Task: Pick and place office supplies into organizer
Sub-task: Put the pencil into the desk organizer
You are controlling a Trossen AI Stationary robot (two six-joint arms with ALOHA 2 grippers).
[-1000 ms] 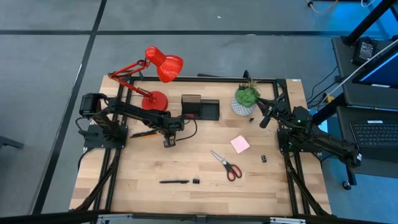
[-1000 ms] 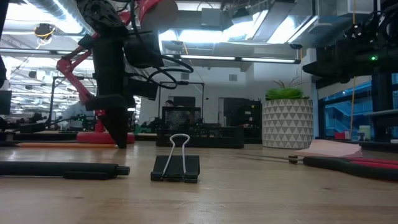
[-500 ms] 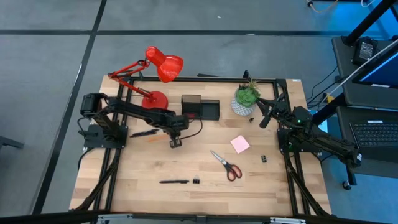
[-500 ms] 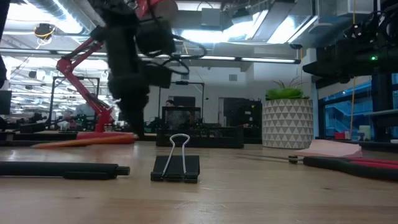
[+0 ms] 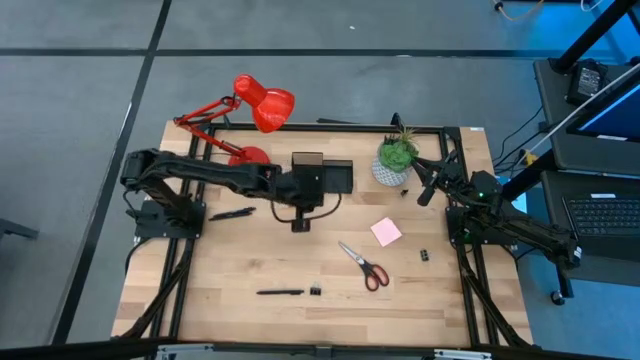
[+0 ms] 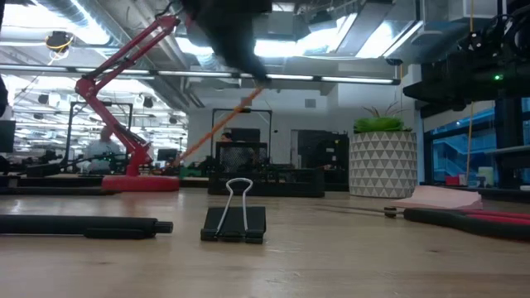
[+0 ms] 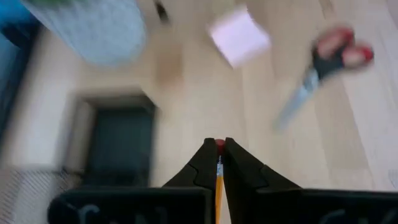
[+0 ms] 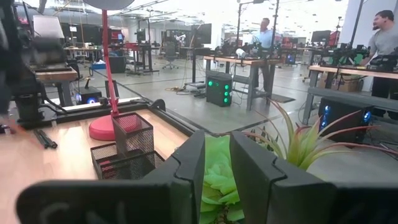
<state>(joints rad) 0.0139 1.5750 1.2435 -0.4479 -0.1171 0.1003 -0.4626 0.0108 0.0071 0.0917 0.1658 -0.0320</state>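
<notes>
You will find no readable label or writing on anything here. Your left end effector [image 7: 216,149] has its two dark fingers pinched onto the slim orange pencil [image 7: 218,186], whose red tip pokes out just past the fingertips. In the overhead view that left end effector [image 5: 300,222] hangs just in front of the low black mesh organizer tray [image 5: 322,173], with the arm reaching across the tray's taller section. From tabletop height the orange pencil [image 6: 217,136] slants through the air above the mesh organizer [image 6: 265,171], clear of the wood.

Your right end effector [image 8: 217,163] waits beside the spiky green plant in the white patterned pot [image 5: 396,158], to the right of the organizer, its fingers a narrow gap apart with nothing between them.

The other supplies lie on the pale wooden tabletop [image 5: 220,270] in front of the organizer: red-handled scissors [image 5: 364,264], a square pink sticky-note pad [image 5: 386,232], a small black binder clip with wire handles [image 6: 233,218], a long black pen [image 5: 279,292] and another tiny black clip [image 5: 424,256]. A second black pen [image 5: 230,213] rests to the organizer's left. The red jointed desk lamp [image 5: 245,110] stands just left of the organizer.
</notes>
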